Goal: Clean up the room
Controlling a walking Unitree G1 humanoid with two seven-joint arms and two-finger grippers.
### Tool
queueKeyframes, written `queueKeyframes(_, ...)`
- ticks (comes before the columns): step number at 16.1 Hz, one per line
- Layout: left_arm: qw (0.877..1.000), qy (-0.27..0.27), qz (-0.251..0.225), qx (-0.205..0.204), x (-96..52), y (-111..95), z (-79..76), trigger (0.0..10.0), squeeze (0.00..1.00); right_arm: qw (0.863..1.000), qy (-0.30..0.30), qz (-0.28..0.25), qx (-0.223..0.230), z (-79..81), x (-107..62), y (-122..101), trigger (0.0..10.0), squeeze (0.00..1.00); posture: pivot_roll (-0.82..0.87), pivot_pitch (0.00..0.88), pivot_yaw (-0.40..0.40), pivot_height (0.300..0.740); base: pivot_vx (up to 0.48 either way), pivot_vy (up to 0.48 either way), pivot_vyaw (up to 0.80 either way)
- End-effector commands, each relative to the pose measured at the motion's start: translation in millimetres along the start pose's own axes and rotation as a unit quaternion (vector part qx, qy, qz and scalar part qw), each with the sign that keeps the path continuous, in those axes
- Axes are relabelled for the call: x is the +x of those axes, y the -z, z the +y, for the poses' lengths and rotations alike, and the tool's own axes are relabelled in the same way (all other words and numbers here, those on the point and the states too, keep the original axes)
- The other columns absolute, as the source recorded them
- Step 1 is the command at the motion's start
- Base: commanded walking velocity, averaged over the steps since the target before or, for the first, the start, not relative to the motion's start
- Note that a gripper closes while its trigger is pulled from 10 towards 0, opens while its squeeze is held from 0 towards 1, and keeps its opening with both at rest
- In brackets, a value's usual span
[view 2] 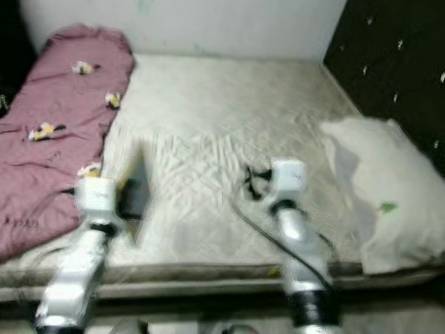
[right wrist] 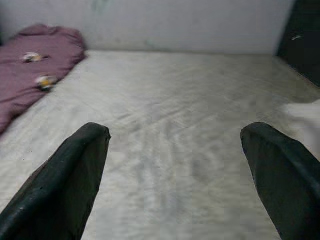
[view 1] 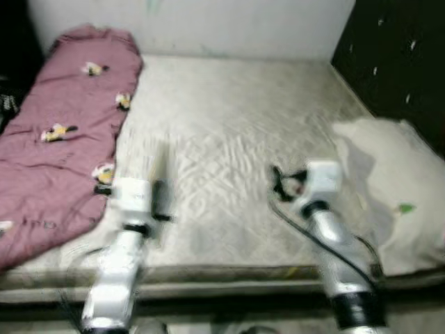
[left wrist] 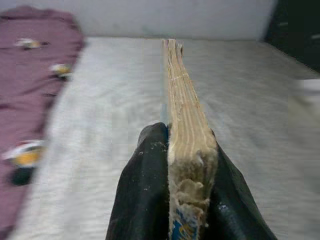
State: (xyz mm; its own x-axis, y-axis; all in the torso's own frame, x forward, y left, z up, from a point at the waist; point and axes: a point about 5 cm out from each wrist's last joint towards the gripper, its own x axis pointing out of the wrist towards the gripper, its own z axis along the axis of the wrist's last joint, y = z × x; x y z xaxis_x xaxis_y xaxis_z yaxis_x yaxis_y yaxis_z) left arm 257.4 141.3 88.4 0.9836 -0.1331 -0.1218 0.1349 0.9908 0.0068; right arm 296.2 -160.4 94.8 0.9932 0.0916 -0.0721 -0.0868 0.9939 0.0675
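Clamped in the left gripper (left wrist: 187, 200) is a worn book (left wrist: 182, 115), held on edge with its long axis pointing toward the far side of the mattress (view 1: 236, 139), above the near left part beside the maroon blanket (view 1: 55, 125). Its page edges show clearly in the left wrist view; the eye views blur it. Right gripper (right wrist: 175, 175) hangs wide open and empty, nearer the pillow (view 1: 396, 188).

Bed's mattress (view 1: 236, 139), quilted off-white. Maroon blanket (view 1: 62, 125) with small cartoon prints lies along the left edge, up to the far-left corner. White pillow (view 1: 396, 188) at the right edge, beside the dark tufted headboard (view 1: 396, 62). Pale wall (view 1: 208, 24) behind.
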Motion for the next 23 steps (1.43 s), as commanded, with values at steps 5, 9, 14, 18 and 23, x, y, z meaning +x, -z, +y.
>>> queueKeyframes(5,0.999,-0.029,-0.023,0.016,1.5,-8.8,15.7,10.0,0.0,1.0,-0.014,-0.012,0.007,8.1,2.1,-6.4,10.0,0.0,-0.04,0.0,-0.06,0.74,0.0,0.0,0.0)
queueKeyframes(9,0.999,-0.022,-0.033,0.007,0.6,-11.1,15.8,10.0,0.0,1.0,-0.016,-0.013,0.004,8.6,2.7,-6.7,10.0,0.0,-0.04,0.0,-0.057,0.74,0.0,0.0,0.0)
queueKeyframes(14,0.999,-0.015,-0.032,0.006,1.0,-10.6,13.3,10.0,0.0,1.0,-0.023,-0.016,-0.009,10.2,2.0,-6.3,10.0,0.0,-0.04,0.0,-0.056,0.74,0.145,0.0,0.1)
queueKeyframes(18,0.999,-0.014,-0.033,0.005,2.0,-11.0,13.6,10.0,0.0,1.0,-0.018,-0.016,-0.004,8.5,3.4,-6.8,10.0,0.0,-0.04,0.0,-0.058,0.74,0.071,0.0,0.0)
queueKeyframes(23,0.999,-0.018,-0.032,0.0,2.6,-10.9,10.8,10.0,0.0,1.0,-0.021,-0.018,-0.005,9.5,4.2,-7.3,10.0,0.0,-0.04,0.0,-0.059,0.74,0.0,0.0,0.0)
